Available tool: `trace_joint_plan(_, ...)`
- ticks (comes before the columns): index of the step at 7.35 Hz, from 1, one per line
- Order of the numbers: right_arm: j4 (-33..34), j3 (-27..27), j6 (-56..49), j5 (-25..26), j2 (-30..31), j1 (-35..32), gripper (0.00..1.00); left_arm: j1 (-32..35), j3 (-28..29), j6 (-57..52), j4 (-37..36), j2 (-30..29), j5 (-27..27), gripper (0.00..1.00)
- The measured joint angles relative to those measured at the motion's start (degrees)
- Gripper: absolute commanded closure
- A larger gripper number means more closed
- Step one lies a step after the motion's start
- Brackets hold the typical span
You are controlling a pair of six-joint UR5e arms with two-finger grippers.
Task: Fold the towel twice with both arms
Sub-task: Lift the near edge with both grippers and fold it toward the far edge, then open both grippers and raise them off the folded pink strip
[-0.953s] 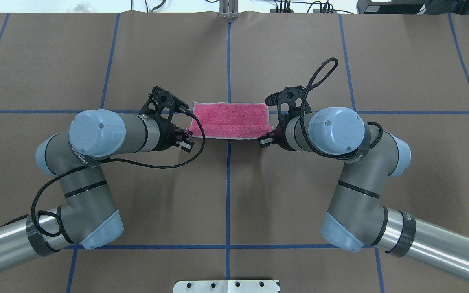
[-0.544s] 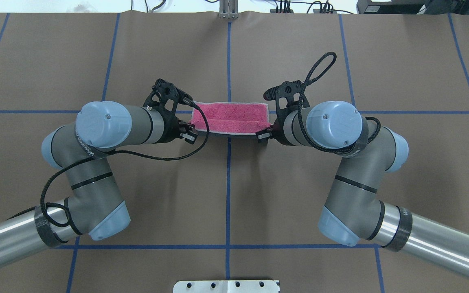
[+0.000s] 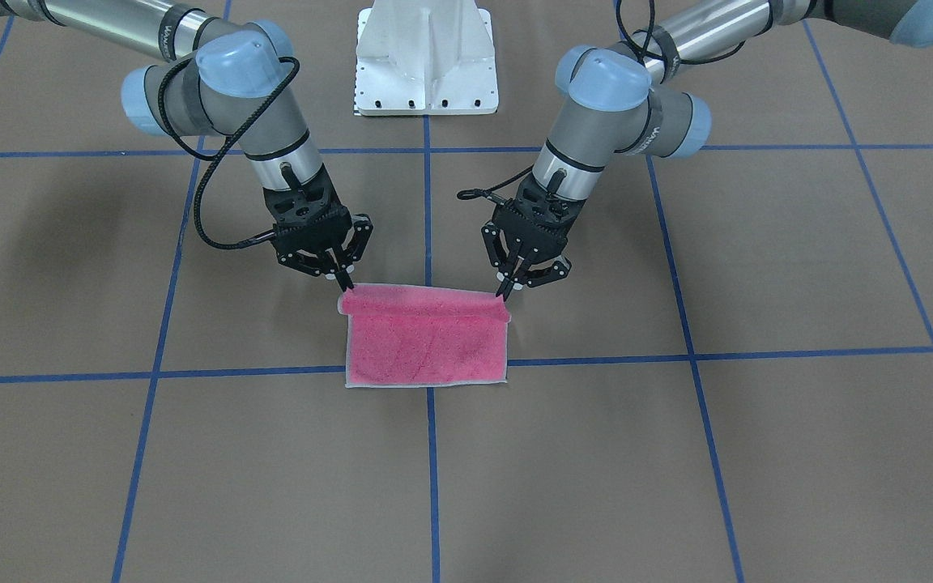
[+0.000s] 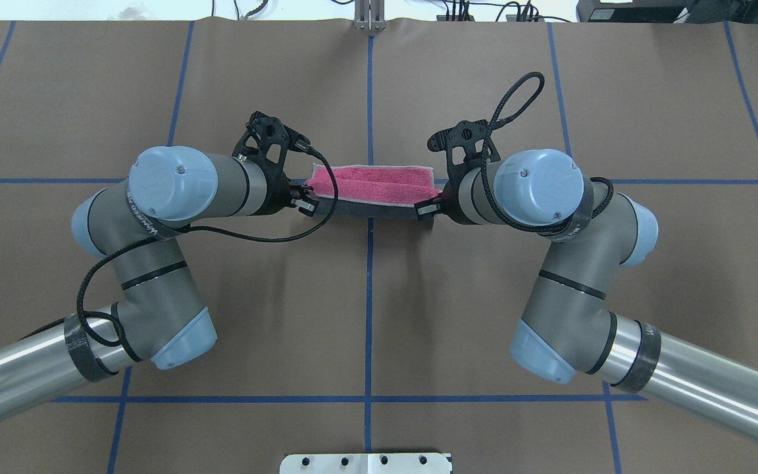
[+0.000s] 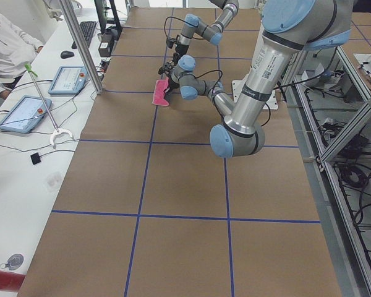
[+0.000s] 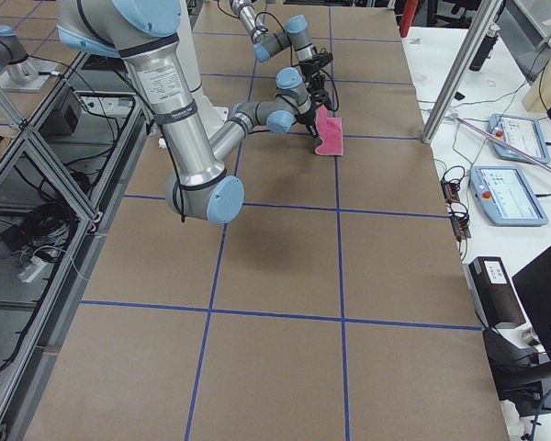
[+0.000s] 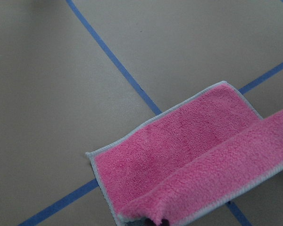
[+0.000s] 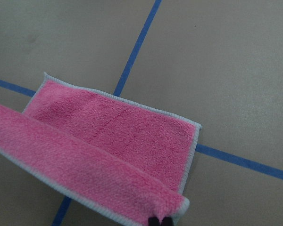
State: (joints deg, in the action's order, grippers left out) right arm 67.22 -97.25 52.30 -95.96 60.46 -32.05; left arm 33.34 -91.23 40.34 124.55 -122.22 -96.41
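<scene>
Up at the robot-side corners, your left hand (image 3: 506, 292) and right hand (image 3: 345, 283) are both pinched closed on the towel (image 3: 426, 344), holding that edge raised off the bench (image 3: 677, 453); the rest lies flat, pink side up.

Pink towel (image 3: 426, 344): robot-side edge pinched aloft by left hand (image 3: 506, 294), right hand (image 3: 346, 284).

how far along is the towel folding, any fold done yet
Done: no completed fold shows. In hand: the first fold. The left end effector and right end effector each pinch a robot-side corner of the towel, that edge raised with grey underside showing from overhead, the far part flat on the table. To do: lay it onto the far edge, release, then the second fold.
</scene>
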Motion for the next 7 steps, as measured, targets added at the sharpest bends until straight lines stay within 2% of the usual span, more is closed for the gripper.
trace_joint_plan(4,-0.1,1.7,0.0,0.0,-0.6,-0.3,1.0,0.8,5.4,0.0,0.1,-4.0,0.0,1.0)
trace_joint_plan(7,-0.1,3.6,0.0,0.0,-1.9,-0.3,1.0,1.2,7.0,-0.4,0.1,-4.4,0.1,1.0)
